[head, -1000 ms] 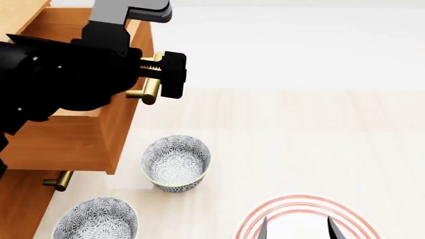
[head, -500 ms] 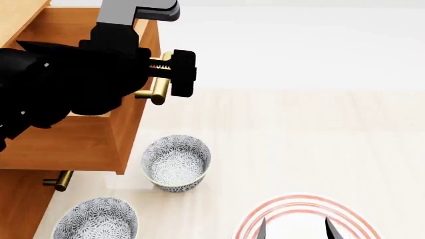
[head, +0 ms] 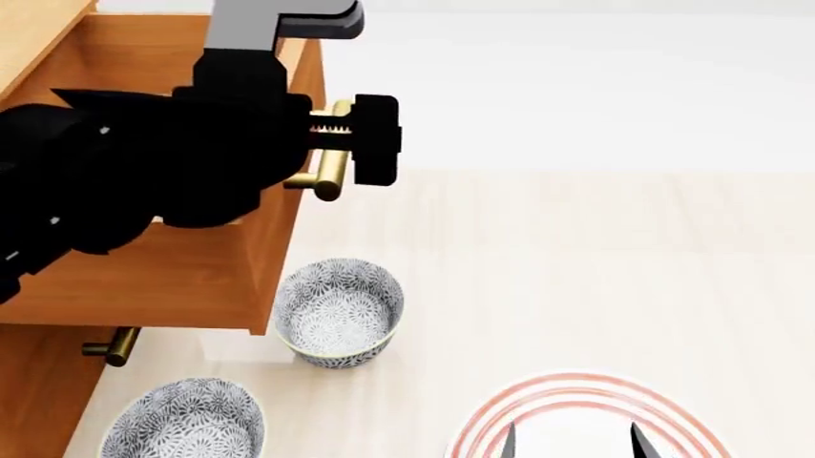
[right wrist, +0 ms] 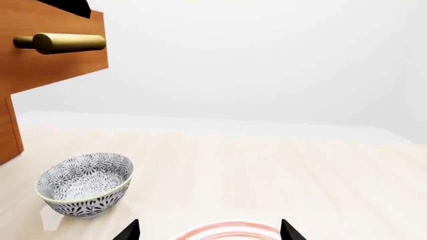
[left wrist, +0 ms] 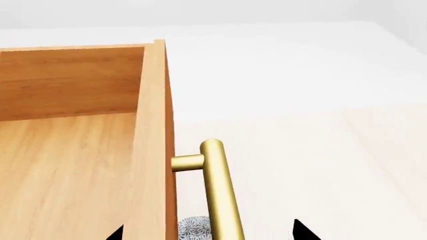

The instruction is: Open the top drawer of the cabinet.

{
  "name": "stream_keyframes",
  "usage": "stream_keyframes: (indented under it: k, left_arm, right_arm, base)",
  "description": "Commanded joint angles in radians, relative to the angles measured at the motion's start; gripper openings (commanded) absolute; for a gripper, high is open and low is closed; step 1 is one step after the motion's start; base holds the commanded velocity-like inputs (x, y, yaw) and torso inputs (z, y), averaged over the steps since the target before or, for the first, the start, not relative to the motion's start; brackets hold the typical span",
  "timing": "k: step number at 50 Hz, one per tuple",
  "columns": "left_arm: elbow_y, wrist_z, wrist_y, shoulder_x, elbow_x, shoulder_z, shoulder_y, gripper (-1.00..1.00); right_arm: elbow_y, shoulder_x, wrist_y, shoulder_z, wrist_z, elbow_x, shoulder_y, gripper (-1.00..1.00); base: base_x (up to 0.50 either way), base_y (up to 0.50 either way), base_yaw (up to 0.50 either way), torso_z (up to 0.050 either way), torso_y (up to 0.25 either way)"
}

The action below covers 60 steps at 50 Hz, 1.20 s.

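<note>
Top drawer [head: 217, 267] of the cabinet [head: 38, 401], slid well out above the bowls. Left gripper [head: 338, 143] stands open around the drawer front and brass handle [left wrist: 220, 195], giving a straight outward pull. Right gripper [right wrist: 210, 230] hangs open over the table [head: 574, 267], idle.

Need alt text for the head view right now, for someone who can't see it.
The left gripper straddles the brass handle of the pulled-out top drawer. Two patterned bowls sit on the pale table below, with a red-ringed plate beneath the right gripper.

Left claw [head: 342, 141] open around top drawer [head: 191, 258] handle [head: 324, 176], drawer pulled out
</note>
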<state>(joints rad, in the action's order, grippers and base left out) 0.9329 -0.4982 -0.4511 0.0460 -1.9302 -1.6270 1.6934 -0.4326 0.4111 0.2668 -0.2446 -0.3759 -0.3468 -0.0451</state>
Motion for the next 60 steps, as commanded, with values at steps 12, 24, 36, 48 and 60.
stream_keyframes:
  k: [12, 24, 36, 48, 60]
  left_arm:
    - [-0.304, 0.044, 0.050, -0.046, -0.336, 0.033, 0.002, 1.00]
    - [-0.307, 0.014, 0.041, -0.046, -0.319, 0.030, 0.036, 1.00]
    - [-0.219, 0.018, -0.015, -0.046, -0.340, 0.029, 0.147, 1.00]
    - [-0.131, 0.020, -0.086, -0.046, -0.357, 0.022, 0.305, 1.00]
    - [-0.117, 0.025, -0.129, -0.024, -0.338, 0.026, 0.424, 1.00]
  right_arm:
    - [-0.027, 0.007, 0.003, -0.006, -0.012, -0.001, -0.012, 1.00]
    - [-0.036, 0.009, 0.012, -0.019, -0.022, 0.011, -0.012, 1.00]
    - [-0.043, 0.018, 0.017, -0.010, -0.025, 0.002, -0.010, 1.00]
    - [-0.055, 0.020, 0.005, -0.009, -0.023, -0.004, -0.019, 1.00]
    - [-0.070, 0.026, 0.004, -0.009, -0.026, -0.007, -0.024, 1.00]
  base:
    - [0.00, 0.00, 0.00, 0.000, 0.001]
    - [0.00, 0.00, 0.00, 0.000, 0.000]
    - [0.00, 0.00, 0.00, 0.000, 0.000]
    - [0.00, 0.00, 0.00, 0.000, 0.006]
    - [0.00, 0.00, 0.00, 0.001, 0.003]
